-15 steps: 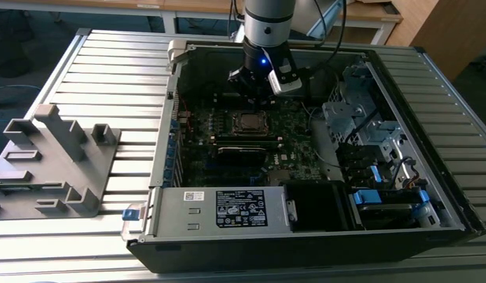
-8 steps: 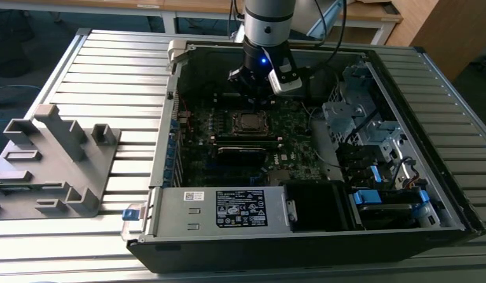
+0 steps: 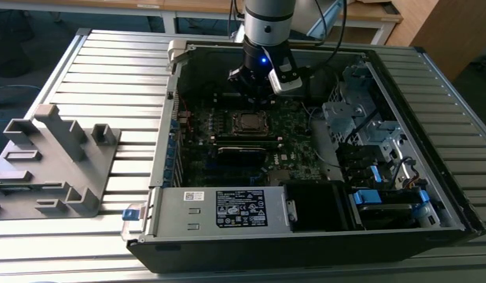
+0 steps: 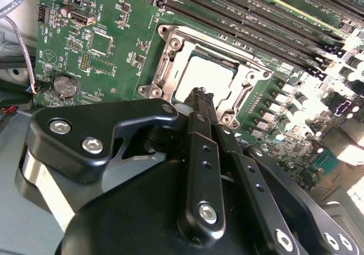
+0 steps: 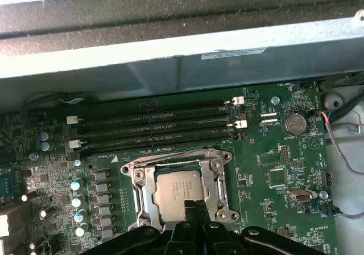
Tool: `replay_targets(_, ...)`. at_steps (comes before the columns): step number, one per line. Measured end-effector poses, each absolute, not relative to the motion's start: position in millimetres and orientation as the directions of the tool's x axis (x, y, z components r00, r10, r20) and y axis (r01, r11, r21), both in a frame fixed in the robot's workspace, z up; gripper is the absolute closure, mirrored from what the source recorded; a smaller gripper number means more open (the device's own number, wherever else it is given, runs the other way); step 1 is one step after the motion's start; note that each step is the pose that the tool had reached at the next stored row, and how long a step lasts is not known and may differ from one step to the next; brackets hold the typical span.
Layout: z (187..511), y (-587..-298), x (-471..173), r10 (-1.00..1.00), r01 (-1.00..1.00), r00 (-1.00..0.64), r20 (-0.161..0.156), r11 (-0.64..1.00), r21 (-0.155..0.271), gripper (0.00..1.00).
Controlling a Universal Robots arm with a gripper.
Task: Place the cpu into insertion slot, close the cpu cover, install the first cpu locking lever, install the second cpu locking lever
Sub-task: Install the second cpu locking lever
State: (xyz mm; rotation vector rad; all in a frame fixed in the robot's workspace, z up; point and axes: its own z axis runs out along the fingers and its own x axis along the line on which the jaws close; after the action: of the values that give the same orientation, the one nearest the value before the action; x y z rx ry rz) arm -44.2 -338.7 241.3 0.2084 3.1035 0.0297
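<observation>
Exterior view: gripper (image 3: 254,99) hangs over cpu (image 3: 249,122), which sits in the socket mid-board. Count: one cpu.

Second wrist view: fingertips (image 4: 200,95) pressed together, pinching nothing, above cpu's near edge; contact cannot be told. cpu cover (image 4: 169,67) lies flat, framing the chip. Count: one cover.

First wrist view: four memory slots (image 5: 151,124) beside socket.

Judged: cpu light, stiff, fragile underneath, take by edges. Cover thin, stiff, hinged, press free edge.

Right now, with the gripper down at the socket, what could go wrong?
1. The gripper, fingers together, sits at the edge of the cpu and the cpu cover. A slip could scrape the chip's top or bend the frame.
2. The memory slots and capacitors stand close beside the cover. A sideways move could clip them.
</observation>
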Motion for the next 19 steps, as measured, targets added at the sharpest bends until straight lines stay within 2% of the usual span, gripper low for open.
replay_targets(19,243.3,-338.7,-44.2,0.134,0.133,-0.991,-0.03,0.991,0.021,0.9)
